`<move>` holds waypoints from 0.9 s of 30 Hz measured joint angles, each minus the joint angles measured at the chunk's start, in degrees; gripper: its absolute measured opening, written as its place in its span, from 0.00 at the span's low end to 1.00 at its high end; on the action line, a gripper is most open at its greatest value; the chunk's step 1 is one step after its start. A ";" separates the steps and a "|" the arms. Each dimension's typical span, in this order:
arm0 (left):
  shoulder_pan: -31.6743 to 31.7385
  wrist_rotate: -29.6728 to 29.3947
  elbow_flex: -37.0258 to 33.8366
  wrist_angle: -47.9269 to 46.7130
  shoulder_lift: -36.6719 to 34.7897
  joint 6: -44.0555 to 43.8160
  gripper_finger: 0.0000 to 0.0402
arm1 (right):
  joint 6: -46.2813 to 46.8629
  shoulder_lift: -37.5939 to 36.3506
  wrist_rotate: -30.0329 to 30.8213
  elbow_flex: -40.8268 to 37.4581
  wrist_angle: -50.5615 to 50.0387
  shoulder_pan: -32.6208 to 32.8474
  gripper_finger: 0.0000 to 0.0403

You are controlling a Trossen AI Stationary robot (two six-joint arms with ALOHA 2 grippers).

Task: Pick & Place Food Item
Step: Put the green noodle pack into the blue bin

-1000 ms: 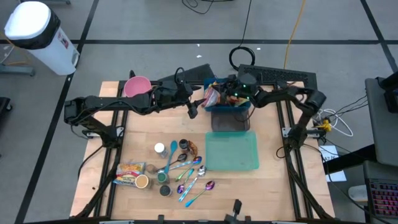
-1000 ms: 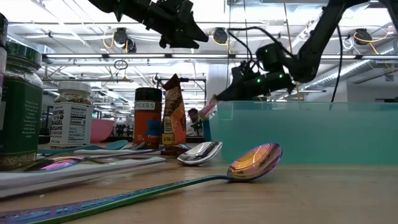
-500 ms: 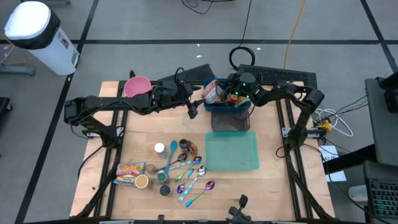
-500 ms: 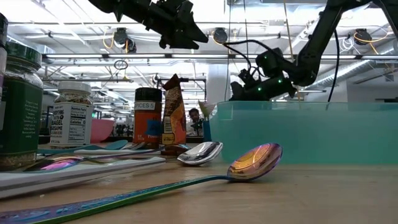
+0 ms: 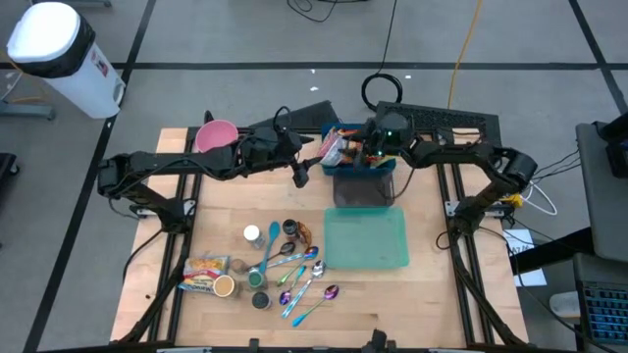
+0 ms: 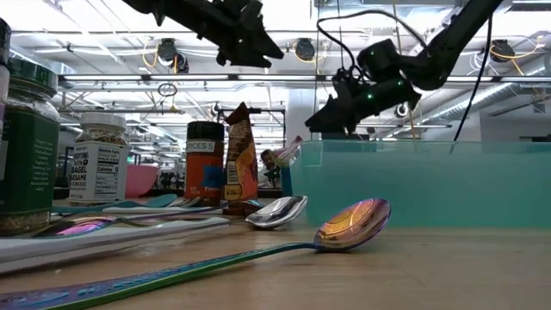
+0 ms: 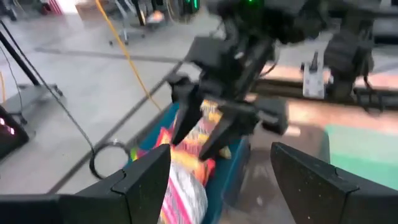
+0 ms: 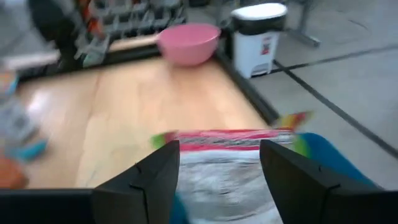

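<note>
While the left gripper (image 5: 302, 175) hung above the table with fingers spread and empty, we saw the right gripper (image 5: 355, 154) poised over the blue bin (image 5: 378, 173) at the table's far edge, fingers apart and gripping nothing. Under it the snack bag (image 5: 335, 149) lay in the bin, partly over the rim, its far end hidden by that arm. Nearer us sat a teal tray (image 5: 366, 239), spoons (image 5: 304, 286) and spice jars (image 5: 256, 277).

Grey floor (image 5: 245, 34) crossed by dark lines, a white bin (image 5: 59, 54) standing at the corner.
</note>
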 joint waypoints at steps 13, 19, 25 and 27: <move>0.00 -1.45 -0.03 -0.92 -0.62 -0.34 0.71 | -6.53 8.42 11.32 6.46 -5.97 3.47 0.49; 0.00 -1.51 -0.03 -1.11 -0.62 -0.43 0.71 | -5.83 10.55 12.79 7.02 -5.82 3.44 0.44; 0.00 -1.51 -0.03 -1.15 -0.62 -0.54 0.71 | -7.23 11.05 15.64 7.06 -4.90 3.44 0.25; 0.00 -1.51 -0.03 -1.18 -0.62 -0.56 0.71 | -7.34 11.05 15.65 7.02 -3.16 3.44 0.17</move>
